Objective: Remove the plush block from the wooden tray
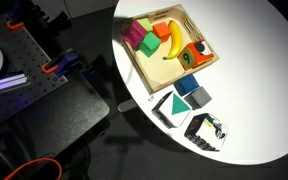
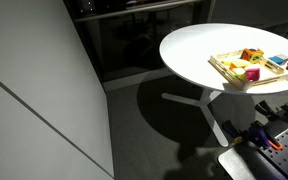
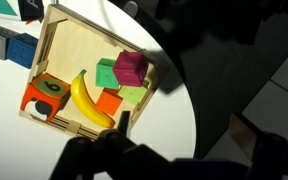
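The wooden tray (image 1: 136, 62) sits on the round white table and shows in both exterior views (image 2: 227, 69) and in the wrist view (image 3: 74, 45). The plush block (image 3: 42, 97), orange with green and dark marks, lies in a tray corner next to a banana (image 3: 90, 101); it also shows in an exterior view (image 1: 194, 51). My gripper (image 3: 184, 128) shows in the wrist view as two dark fingers set wide apart, open and empty. It hangs over the table's edge, apart from the tray and well away from the plush block.
The tray also holds green blocks (image 3: 108, 73), a magenta block (image 3: 132, 66) and a plain red-orange piece (image 3: 109, 101). A blue block, a grey block and a black-and-white patterned box (image 1: 206, 130) lie on the table (image 1: 254, 60) beyond the tray. Dark floor lies past the table edge.
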`<action>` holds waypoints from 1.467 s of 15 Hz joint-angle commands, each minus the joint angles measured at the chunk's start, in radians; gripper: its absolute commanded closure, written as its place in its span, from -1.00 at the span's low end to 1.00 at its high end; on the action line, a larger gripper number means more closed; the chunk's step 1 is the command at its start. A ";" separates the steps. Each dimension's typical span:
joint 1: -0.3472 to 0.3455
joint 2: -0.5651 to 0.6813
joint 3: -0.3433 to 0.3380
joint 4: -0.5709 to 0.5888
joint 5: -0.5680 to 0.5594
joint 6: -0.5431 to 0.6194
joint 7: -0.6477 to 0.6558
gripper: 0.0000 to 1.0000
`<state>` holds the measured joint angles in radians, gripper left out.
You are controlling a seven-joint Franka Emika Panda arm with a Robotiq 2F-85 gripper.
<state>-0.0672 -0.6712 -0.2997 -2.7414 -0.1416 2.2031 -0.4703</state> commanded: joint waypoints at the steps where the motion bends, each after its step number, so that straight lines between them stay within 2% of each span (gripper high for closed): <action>1: -0.007 0.102 -0.029 0.103 0.042 -0.002 -0.007 -1.00; 6: 0.004 0.285 -0.082 0.265 0.148 -0.072 -0.040 -1.00; 10: -0.019 0.460 -0.075 0.395 0.210 -0.146 -0.025 -1.00; 13: -0.047 0.586 -0.047 0.480 0.202 -0.173 0.005 -1.00; 22: -0.134 0.850 0.025 0.618 0.144 -0.037 0.113 -1.00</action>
<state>-0.1645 0.1131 -0.2977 -2.1863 0.0398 2.1473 -0.4054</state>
